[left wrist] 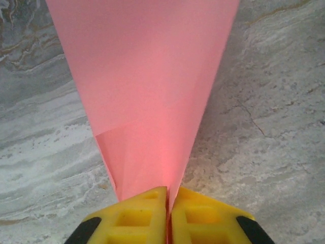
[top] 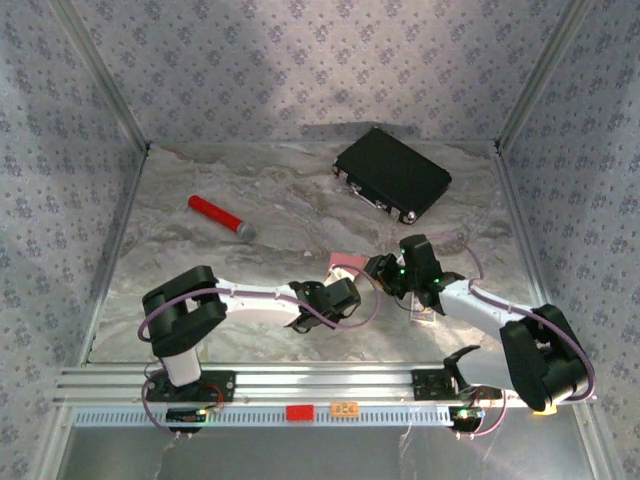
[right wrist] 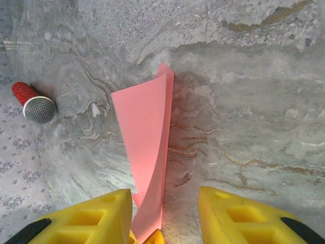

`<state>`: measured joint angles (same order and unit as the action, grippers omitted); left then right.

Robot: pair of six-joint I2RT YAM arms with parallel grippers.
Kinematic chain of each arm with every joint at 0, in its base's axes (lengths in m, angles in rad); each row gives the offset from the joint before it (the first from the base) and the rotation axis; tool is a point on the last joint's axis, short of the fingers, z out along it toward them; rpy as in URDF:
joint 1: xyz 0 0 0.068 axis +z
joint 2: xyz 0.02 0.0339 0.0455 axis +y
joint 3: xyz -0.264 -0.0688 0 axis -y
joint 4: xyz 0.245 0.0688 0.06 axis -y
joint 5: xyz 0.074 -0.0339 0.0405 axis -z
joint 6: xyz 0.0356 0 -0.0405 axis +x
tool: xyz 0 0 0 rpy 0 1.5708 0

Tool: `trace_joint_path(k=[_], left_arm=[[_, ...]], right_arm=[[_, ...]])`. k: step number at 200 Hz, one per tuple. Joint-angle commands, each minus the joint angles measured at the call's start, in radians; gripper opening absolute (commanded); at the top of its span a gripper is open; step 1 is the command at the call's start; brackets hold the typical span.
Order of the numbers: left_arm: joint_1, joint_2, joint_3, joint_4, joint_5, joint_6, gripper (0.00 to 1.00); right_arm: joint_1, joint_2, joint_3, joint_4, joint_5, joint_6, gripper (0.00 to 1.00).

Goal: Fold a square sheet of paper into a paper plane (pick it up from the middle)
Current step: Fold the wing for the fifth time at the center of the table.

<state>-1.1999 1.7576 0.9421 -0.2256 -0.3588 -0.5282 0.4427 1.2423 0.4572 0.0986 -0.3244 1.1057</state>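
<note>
**Folded pink paper pinched by the left fingers, right fingers open either side of it**

Near the middle of the grey marbled worktop (top: 250, 190), a little towards the near edge, the two arms meet with a piece of pink paper (top: 343, 262) between them.

From the left wrist, the paper is a long wedge. Its narrow end sits at the fingers and it widens steadily away from them, so its long axis runs straight out from that hand. A faint slanted crease crosses the lower left part of it.

From the right wrist, the same paper looks like a slim upright strip. It runs from between the fingers out to a pointed tip with a slightly curled corner, and the tip points away from the camera. It throws a shadow on the worktop beside it. I cannot tell whether the far tip touches the surface.

The yellow left fingers (left wrist: 137, 218) are pressed together with the narrow end of the paper clamped in the seam between them.

The yellow right fingers (right wrist: 238, 213) stand apart with a clear gap. The paper rises through that gap, closer to the left-hand one, and is not squeezed by either.

A red cylinder with a grey cap (top: 220, 217) lies well to the left. A black case (top: 392, 172) sits at the far right.
</note>
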Motion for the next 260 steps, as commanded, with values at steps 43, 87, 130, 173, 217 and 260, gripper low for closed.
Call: trace_joint_path(k=[43,87,130,173,217,260], left_arm=[[0.045,-0.04,-0.068,0.106,0.129,-0.03,0.02],[0.09,-0.076,-0.143,0.224,0.25,-0.03,0.01],[0.136,-0.088,-0.206,0.326,0.36,-0.041,0.02],[0.221,-0.065,-0.251,0.418,0.568,-0.049,0.02],[0.268,-0.026,-0.27,0.473,0.714,-0.044,0.01],[0.321,0.014,-0.293,0.539,0.823,-0.078,0.0]], right_arm=[[-0.008,-0.026,-0.012,-0.043,0.027,-0.02,0.41],[-0.007,-0.035,-0.017,-0.045,0.034,-0.022,0.41],[-0.005,-0.049,-0.03,-0.04,0.044,-0.018,0.4],[0.014,-0.05,-0.048,0.019,0.028,-0.04,0.32],[0.058,-0.03,-0.048,0.109,0.02,-0.106,0.2],[0.083,0.04,-0.032,0.197,-0.09,-0.161,0.16]])
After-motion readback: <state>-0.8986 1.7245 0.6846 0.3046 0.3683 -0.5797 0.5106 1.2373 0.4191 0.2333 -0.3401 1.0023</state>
